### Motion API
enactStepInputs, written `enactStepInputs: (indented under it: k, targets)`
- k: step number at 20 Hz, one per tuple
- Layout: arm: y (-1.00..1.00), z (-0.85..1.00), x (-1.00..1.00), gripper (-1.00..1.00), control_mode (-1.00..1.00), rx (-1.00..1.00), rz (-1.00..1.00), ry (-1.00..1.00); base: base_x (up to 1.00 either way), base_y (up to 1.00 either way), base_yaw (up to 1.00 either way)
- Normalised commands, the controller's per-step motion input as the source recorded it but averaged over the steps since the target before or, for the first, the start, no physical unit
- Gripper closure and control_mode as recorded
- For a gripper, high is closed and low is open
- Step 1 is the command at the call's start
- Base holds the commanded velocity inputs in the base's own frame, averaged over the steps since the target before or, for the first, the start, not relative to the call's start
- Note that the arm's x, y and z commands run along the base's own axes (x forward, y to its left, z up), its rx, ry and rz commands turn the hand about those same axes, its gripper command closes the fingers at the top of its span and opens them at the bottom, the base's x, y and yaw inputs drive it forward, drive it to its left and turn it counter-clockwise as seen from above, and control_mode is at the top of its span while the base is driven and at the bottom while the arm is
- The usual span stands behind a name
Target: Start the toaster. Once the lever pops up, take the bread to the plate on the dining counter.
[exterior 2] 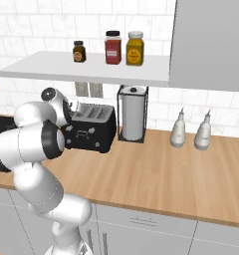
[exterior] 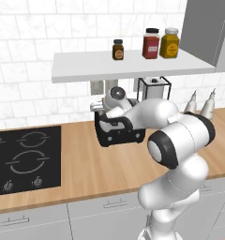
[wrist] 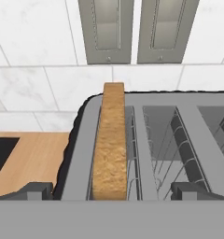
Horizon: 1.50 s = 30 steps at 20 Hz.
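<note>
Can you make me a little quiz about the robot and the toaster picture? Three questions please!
1. True or false: the bread stands in a slot of the toaster.
2. What stands right beside the toaster on the wall counter? A) a paper towel roll B) a kettle C) a fruit bowl
3. Fill in: the shelf above holds ____ jars.

Key: 1 true. 2 A. 3 three. In the hand view the gripper hovers over the slice, fingertips apart on either side.
</note>
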Motion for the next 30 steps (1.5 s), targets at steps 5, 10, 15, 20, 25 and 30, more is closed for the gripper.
enactStepInputs:
  k: [5, 10, 15, 20, 25, 30]
  targets:
    - [0.04, 0.00, 0.09, -1.00, -1.00, 0.00, 0.00, 0.00, 0.00, 0.00, 0.00]
    - [0.00, 0.00, 0.00, -1.00, -1.00, 0.00, 0.00, 0.00, 0.00, 0.00, 0.00]
    - [0.00, 0.00, 0.00, 1.00, -1.00, 0.00, 0.00, 0.00, 0.00, 0.00, 0.00]
    - [0.00, 0.00, 0.00, 1.00, -1.00, 0.00, 0.00, 0.00, 0.00, 0.00, 0.00]
    - [0.00, 0.00, 0.00, 1.00, -1.00, 0.00, 0.00, 0.00, 0.00, 0.00, 0.00]
    - [0.00, 0.00, 0.00, 1.00, -1.00, 0.00, 0.00, 0.00, 0.00, 0.00, 0.00]
